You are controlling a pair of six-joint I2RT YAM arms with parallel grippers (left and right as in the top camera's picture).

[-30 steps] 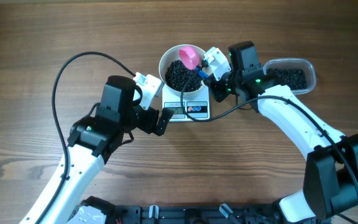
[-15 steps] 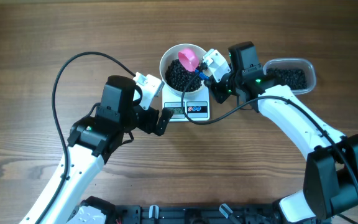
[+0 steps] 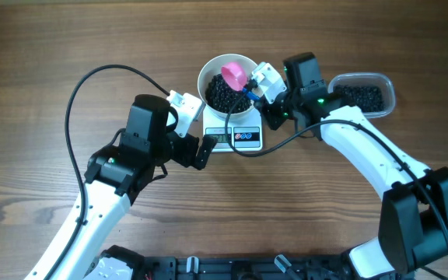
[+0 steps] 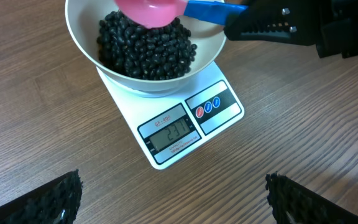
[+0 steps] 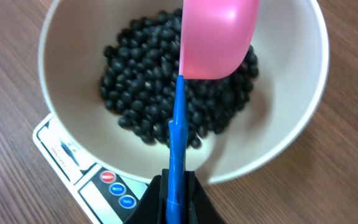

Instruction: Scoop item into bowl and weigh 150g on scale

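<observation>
black beans [image 4: 145, 46] lie heaped in the white bowl [image 3: 201, 84], which sits on the scale [image 4: 219, 118] at the far middle of the table. the right gripper [image 5: 176, 186] is pressed together on the blue handle of the pink scoop [image 3: 234, 75]. over the last second the scoop's head has crept a little left over the heap. the left gripper [image 4: 173, 202] hangs spread wide just near of the scale, holding nothing. that small drift suggests the amount is being trimmed; i cannot read the display's digits surely.
</observation>
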